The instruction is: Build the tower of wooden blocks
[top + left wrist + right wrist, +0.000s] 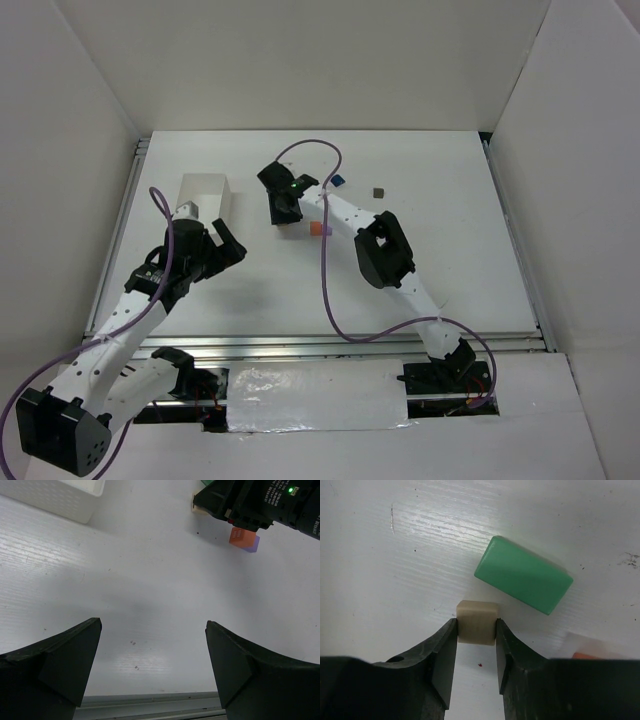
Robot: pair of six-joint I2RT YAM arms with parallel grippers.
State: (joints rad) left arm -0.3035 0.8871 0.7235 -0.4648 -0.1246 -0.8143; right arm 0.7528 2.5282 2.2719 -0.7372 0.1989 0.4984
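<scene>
Between white walls, white ribbed table, green block

Left arm, right arm: white links, black joints, purple cables. Left gripper, right gripper: matte black.

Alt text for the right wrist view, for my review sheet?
The right end effector is closed on a small beige cube on the white table. A green oblong block lies at a slant just beyond the cube.

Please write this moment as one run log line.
right gripper: grips beige block | green block: beside it | left gripper: open, empty
</scene>
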